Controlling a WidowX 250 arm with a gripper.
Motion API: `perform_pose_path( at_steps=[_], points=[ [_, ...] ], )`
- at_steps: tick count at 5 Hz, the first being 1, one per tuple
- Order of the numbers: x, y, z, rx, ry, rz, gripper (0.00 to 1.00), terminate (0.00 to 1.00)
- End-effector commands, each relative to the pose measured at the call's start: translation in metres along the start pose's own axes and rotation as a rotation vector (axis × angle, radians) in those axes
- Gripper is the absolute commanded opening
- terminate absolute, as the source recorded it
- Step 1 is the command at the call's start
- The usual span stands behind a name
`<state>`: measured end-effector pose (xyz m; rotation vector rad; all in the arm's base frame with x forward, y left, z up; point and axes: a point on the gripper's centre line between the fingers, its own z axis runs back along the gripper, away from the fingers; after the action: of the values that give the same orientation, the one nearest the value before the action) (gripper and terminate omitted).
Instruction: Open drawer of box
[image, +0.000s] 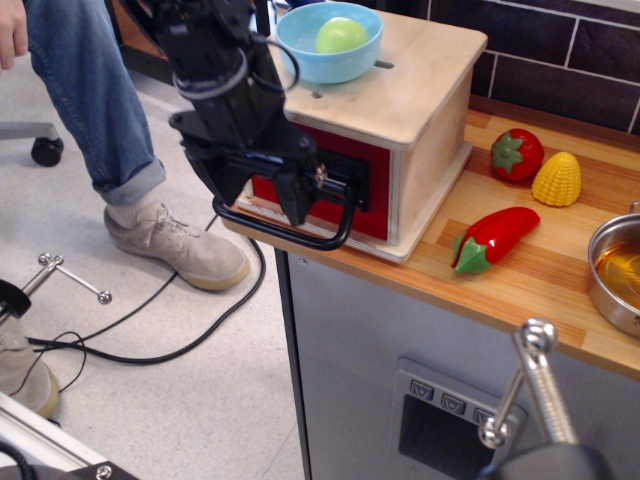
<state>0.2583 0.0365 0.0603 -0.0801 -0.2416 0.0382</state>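
The plywood box stands at the left end of the wooden counter. Its drawer has a red front and looks pushed in, flush with the box. The black loop handle sticks out forward and down from the red front. My black gripper hangs in front of the drawer's left half, fingers pointing down and spread apart. One fingertip is inside the loop and the other sits near the loop's left corner. I cannot see it clamped on the handle.
A blue bowl with a green ball sits on the box top. A toy tomato, corn and red pepper lie on the counter beside a steel pot. A person's leg stands at left.
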Motion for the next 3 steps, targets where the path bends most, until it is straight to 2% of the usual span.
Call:
perform_pose_path(
  at_steps=[1, 2, 3],
  points=[
    [-0.004, -0.003, -0.02, 0.055, -0.053, -0.023, 1.0, 0.0],
    [-0.007, -0.004, -0.025, 0.066, -0.06, -0.033, 1.0, 0.0],
    [-0.021, -0.006, -0.032, 0.085, 0.026, -0.043, 1.0, 0.0]
  ],
)
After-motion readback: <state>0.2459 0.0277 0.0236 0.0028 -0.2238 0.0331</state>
